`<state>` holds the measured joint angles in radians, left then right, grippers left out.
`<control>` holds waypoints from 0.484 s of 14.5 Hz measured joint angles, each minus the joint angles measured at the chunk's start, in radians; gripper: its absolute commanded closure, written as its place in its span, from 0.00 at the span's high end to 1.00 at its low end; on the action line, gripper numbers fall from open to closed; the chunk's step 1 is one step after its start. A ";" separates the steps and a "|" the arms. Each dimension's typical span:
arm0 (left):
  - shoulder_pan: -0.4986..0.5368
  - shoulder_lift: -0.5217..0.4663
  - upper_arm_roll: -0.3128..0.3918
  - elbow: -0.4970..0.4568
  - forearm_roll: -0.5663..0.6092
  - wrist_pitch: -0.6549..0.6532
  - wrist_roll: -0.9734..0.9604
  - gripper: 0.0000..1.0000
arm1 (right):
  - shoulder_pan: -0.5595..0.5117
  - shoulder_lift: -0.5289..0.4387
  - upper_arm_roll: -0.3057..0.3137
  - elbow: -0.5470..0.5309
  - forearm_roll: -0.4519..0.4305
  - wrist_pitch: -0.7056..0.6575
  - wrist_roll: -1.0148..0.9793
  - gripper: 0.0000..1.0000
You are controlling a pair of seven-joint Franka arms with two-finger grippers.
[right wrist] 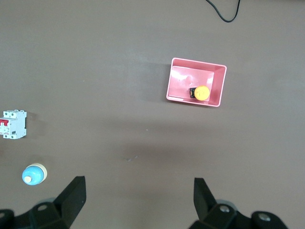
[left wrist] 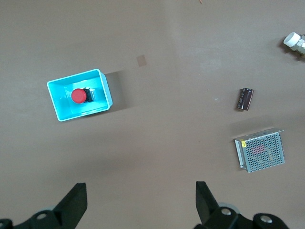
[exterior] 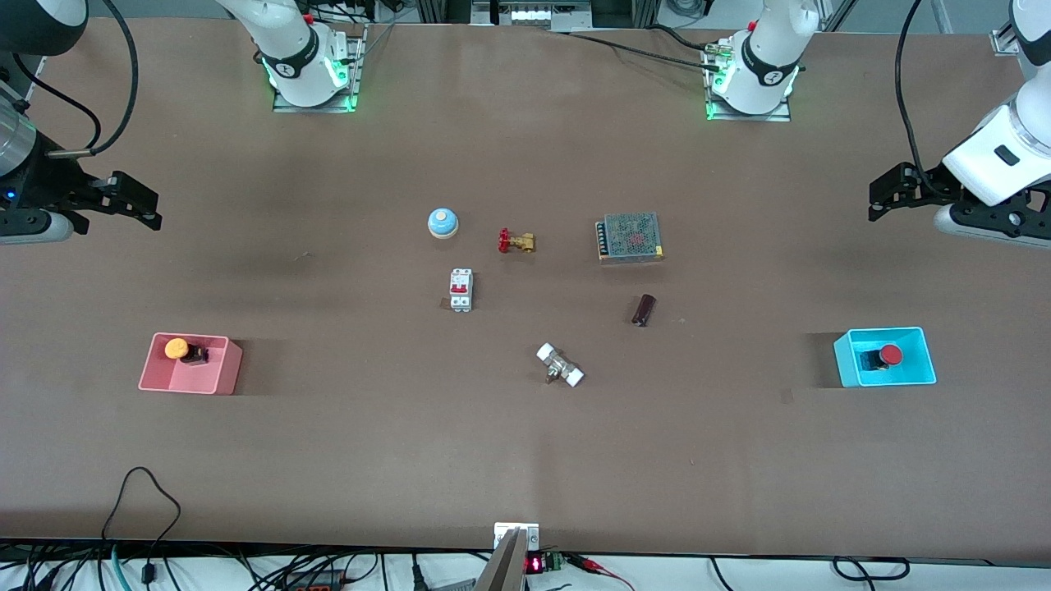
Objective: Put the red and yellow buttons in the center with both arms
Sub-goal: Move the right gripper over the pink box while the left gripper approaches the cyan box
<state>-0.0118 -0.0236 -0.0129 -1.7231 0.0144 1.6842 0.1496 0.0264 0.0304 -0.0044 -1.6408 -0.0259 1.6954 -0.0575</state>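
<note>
The yellow button [exterior: 179,350] lies in a pink bin [exterior: 222,373] toward the right arm's end of the table; it also shows in the right wrist view [right wrist: 201,92]. The red button [exterior: 887,356] lies in a cyan bin [exterior: 846,361] toward the left arm's end; it also shows in the left wrist view [left wrist: 79,95]. My right gripper [exterior: 139,202] hangs open and empty over bare table, apart from the pink bin [right wrist: 183,98]. My left gripper [exterior: 885,194] hangs open and empty over bare table, apart from the cyan bin [left wrist: 102,78]. The center [exterior: 546,304] is brown tabletop.
Around the center lie a blue bell [exterior: 442,222], a brass valve with a red handle [exterior: 516,241], a white circuit breaker [exterior: 461,290], a meshed power supply [exterior: 630,237], a dark cylinder [exterior: 644,309] and a white-capped fitting [exterior: 560,365].
</note>
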 measured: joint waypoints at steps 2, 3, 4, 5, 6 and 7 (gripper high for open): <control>0.006 0.002 0.001 -0.001 0.000 0.000 0.000 1.00 | 0.000 0.002 -0.001 0.000 0.000 -0.003 0.002 1.00; 0.011 0.003 0.001 -0.001 0.000 0.000 0.000 1.00 | -0.001 0.005 -0.002 0.000 0.000 -0.003 0.004 1.00; 0.014 0.005 0.002 -0.001 0.000 0.000 0.000 1.00 | -0.002 0.007 -0.003 0.000 0.000 -0.004 0.006 1.00; 0.015 0.005 0.002 -0.001 0.000 0.000 0.000 1.00 | -0.004 0.010 -0.004 0.000 0.000 -0.004 0.008 1.00; 0.015 0.005 0.002 -0.001 0.000 0.000 0.000 1.00 | -0.011 0.012 -0.005 0.000 0.000 -0.005 0.009 1.00; 0.015 0.005 0.002 -0.001 0.000 0.000 0.000 1.00 | -0.018 0.017 -0.006 0.000 0.000 -0.005 0.009 1.00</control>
<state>0.0028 -0.0184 -0.0110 -1.7242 0.0144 1.6842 0.1497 0.0083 0.0473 -0.0107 -1.6412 -0.0259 1.6900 -0.0481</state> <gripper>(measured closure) 0.000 0.000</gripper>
